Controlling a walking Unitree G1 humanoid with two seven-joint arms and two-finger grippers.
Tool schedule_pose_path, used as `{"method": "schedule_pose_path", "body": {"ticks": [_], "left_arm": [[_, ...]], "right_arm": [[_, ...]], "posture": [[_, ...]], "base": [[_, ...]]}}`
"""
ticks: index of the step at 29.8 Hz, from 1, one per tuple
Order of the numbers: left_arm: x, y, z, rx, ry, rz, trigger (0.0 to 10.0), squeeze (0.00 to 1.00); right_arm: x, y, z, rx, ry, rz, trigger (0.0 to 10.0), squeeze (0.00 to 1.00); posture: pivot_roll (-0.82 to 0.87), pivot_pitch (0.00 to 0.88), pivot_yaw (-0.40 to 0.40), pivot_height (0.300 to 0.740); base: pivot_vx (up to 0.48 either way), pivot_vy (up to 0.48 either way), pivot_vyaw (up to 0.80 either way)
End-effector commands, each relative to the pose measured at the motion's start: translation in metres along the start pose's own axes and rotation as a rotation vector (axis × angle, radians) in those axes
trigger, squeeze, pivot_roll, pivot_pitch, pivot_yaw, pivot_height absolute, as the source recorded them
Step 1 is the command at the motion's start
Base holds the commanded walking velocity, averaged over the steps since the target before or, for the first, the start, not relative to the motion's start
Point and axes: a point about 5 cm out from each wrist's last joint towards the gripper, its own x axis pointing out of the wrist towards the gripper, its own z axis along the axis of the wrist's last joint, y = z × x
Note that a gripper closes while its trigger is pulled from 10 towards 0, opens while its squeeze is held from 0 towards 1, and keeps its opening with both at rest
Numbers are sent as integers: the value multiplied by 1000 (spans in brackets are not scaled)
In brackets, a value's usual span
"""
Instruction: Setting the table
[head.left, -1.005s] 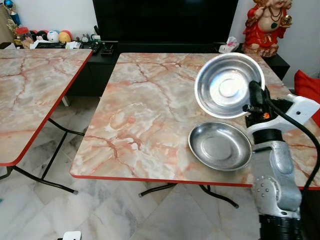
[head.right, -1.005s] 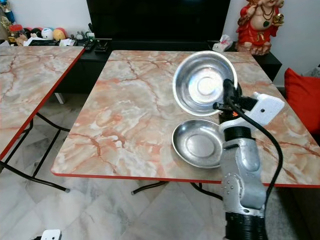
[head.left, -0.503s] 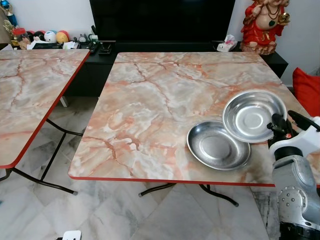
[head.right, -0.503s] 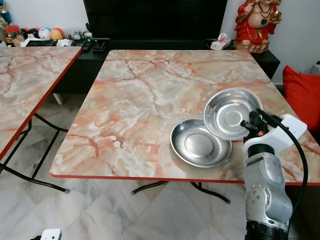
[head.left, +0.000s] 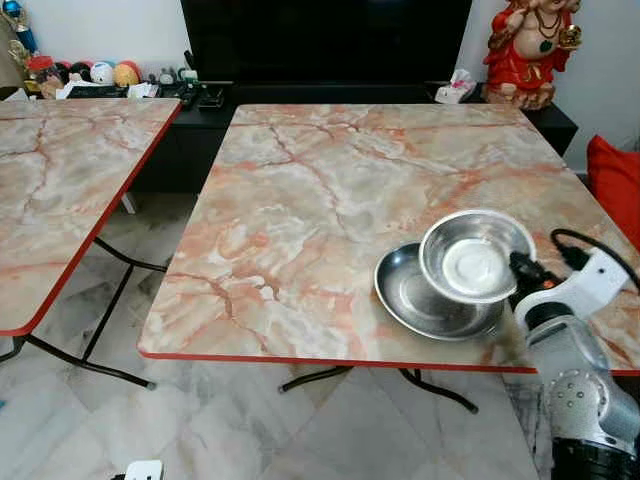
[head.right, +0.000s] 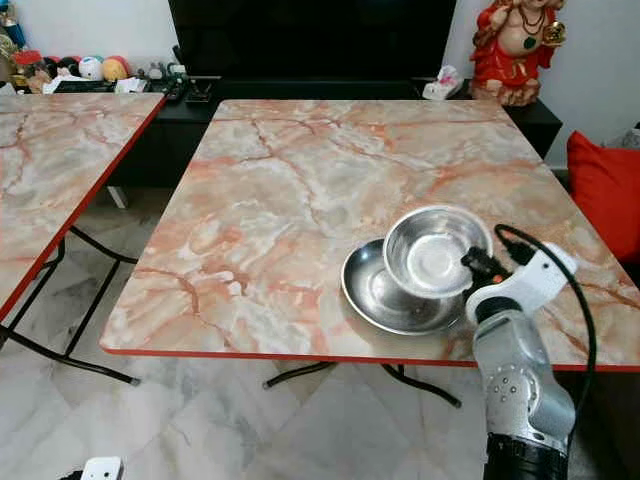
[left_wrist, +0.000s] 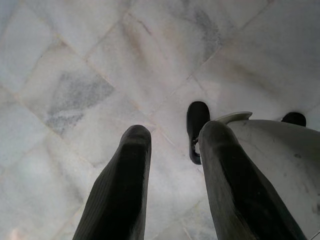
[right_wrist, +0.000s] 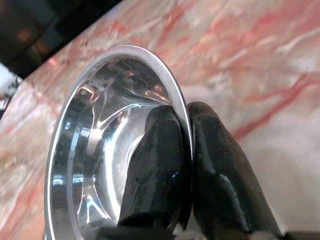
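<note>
I have the marble-patterned desk (head.left: 300, 200) with its red edge in front of me, and a second desk (head.left: 60, 180) of the same pattern stands well off to the left of my working gripper, across a gap of pale tiled floor (head.left: 200, 420). Beyond the desk is a dark TV cabinet (head.left: 330, 45), with a red and gold statue (head.left: 525, 50) at its right end and small clutter (head.left: 100, 75) at its left end. A red cushion (head.left: 612, 180) sits beyond my right arm.

Near the desk's front edge, just left of my right gripper (right_wrist: 187, 145), a shallow steel plate (head.left: 410, 300) lies flat on the desk. A second steel bowl (head.right: 432, 250) is in that gripper, tilted and overlapping the plate's right side; whether it touches the plate I cannot tell. In the right wrist view the two black fingers (right_wrist: 155, 165) are clamped on the bowl's rim, one inside the bowl and one outside it.

My left gripper (left_wrist: 170, 150) hangs idle over the floor, its fingers apart with nothing between them, and a small dark object (left_wrist: 196, 130) lies on the tiles beyond the fingertips.
</note>
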Motion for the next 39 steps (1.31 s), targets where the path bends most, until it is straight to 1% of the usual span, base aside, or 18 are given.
{"method": "schedule_pose_path", "body": {"ticks": [1, 7, 12, 19, 27, 34, 39], "left_arm": [[-1, 3, -5, -5, 22, 4, 10000, 0], [-2, 4, -5, -6, 21, 6, 10000, 0], [-2, 3, -5, -6, 21, 4, 10000, 0], [-2, 3, -6, -6, 23, 3, 10000, 0], [-2, 3, -6, -5, 23, 3, 10000, 0], [-2, 3, -5, -7, 21, 3, 10000, 0], [-2, 3, -6, -6, 22, 2, 10000, 0]], "right_arm": [[5, 11, 4, 3, -5, 44, 10000, 0], [13, 18, 2, 29, 2, 71, 10000, 0], [17, 24, -6, 18, 32, 88, 10000, 0], [20, 23, -16, 16, 66, 79, 10000, 0], [21, 24, -18, 6, 67, 75, 10000, 0], [22, 24, -22, -31, 77, 69, 10000, 0], [22, 26, -28, -30, 90, 73, 10000, 0]], "posture": [[10, 22, 4, 736], [15, 21, 4, 736], [15, 21, 4, 736], [18, 23, 3, 736], [17, 23, 4, 736], [19, 22, 4, 736], [20, 21, 4, 736]], "base": [[0, 0, 0], [0, 0, 0], [0, 0, 0], [0, 0, 0], [0, 0, 0], [0, 0, 0], [0, 0, 0]]}}
